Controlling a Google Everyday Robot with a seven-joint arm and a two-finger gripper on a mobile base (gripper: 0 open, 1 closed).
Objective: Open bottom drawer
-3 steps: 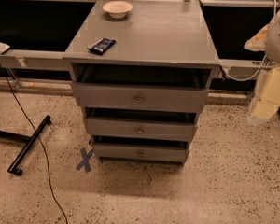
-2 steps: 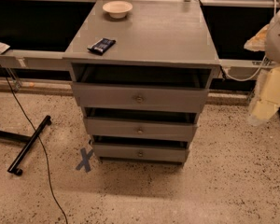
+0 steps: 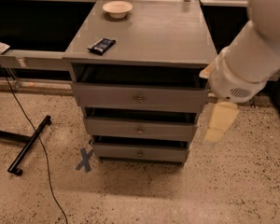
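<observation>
A grey wooden table (image 3: pixel 154 36) with three drawers is seen from above and in front, standing on a speckled floor (image 3: pixel 186 199). The bottom drawer (image 3: pixel 121 151) is found at the very foot of the table, below the middle drawer (image 3: pixel 112 127) and the taller top drawer (image 3: pixel 107 96). Its front is the narrowest of the three, and a small round knob (image 3: pixel 140 153) is set at its centre. A dark gap is shown above each drawer front.

The gripper (image 3: pixel 220 122) is held to the right of the table, just off its right edge and about level with the middle drawer. It is kept well apart from the bottom drawer's knob, and nothing is touched by it. The gripper is fully parted. The thick white arm (image 3: pixel 256 50) is seen above it, reaching in from the upper right corner.

On the table top, a pale bowl (image 3: pixel 117 8) is placed near the back left, and a dark flat packet (image 3: pixel 101 45) is laid near the front left edge. A blue tape cross (image 3: pixel 85 159) is stuck to the floor just left of the bottom drawer. A black stand leg (image 3: pixel 30 143) and a thin cable (image 3: pixel 23 118) are seen farther left.
</observation>
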